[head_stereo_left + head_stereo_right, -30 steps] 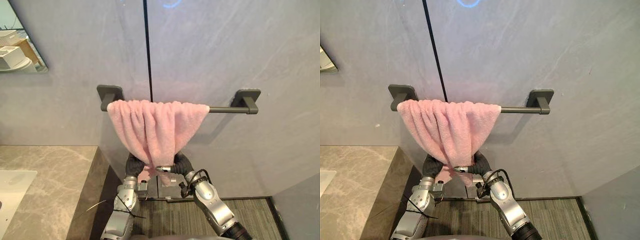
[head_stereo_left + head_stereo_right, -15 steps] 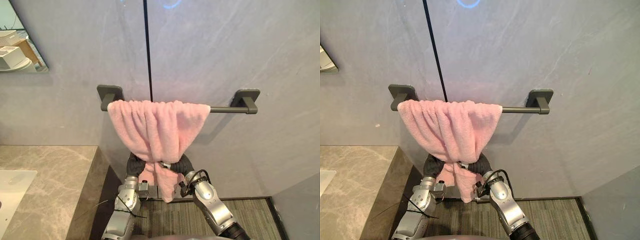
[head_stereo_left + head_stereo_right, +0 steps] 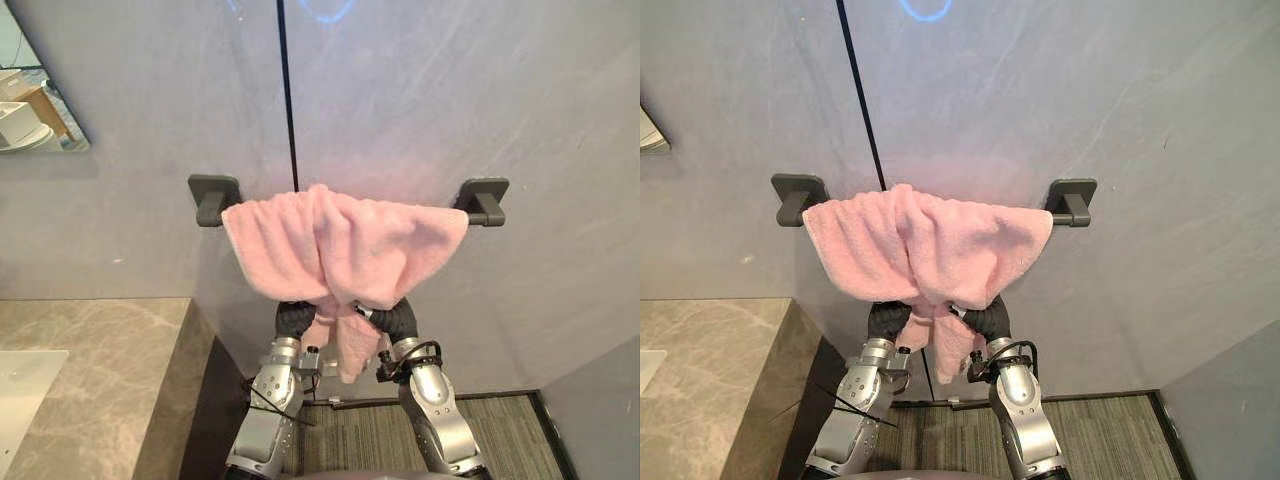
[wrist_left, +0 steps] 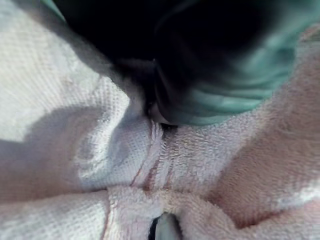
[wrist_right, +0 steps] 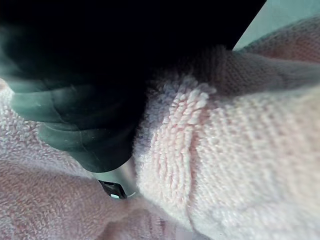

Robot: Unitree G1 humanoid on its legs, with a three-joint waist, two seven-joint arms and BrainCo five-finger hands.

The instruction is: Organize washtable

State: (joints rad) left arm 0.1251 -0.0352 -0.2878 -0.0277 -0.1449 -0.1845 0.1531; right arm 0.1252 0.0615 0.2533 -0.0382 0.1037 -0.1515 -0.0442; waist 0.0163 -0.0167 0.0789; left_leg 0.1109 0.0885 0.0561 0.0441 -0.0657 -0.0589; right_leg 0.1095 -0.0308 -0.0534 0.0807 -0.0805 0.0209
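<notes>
One pink towel (image 3: 340, 250) hung bunched over one dark towel bar (image 3: 481, 199) on a grey wall, at the centre of the head views. It covered most of the bar between its two wall brackets. Its lower folds were gathered to a narrow tail pointing to 6 o'clock.

The robot's two hands met under that gathered part. The left hand (image 3: 293, 318) sat at about 7 o'clock of the tail and the right hand (image 3: 398, 320) at about 5 o'clock, both pressed into the cloth. The wrist views showed terry pile packed against each dark cover. Both hands were clasping the towel.

The towel looked soft, light and limp, likely to sag and slide along the smooth bar unless its weight hung evenly on both sides. The hemmed lower edge or the corners seemed the best places to take hold.

One marble table (image 3: 95, 345) lay at 8 o'clock, and one mirror (image 3: 30, 100) at 10 o'clock.
</notes>
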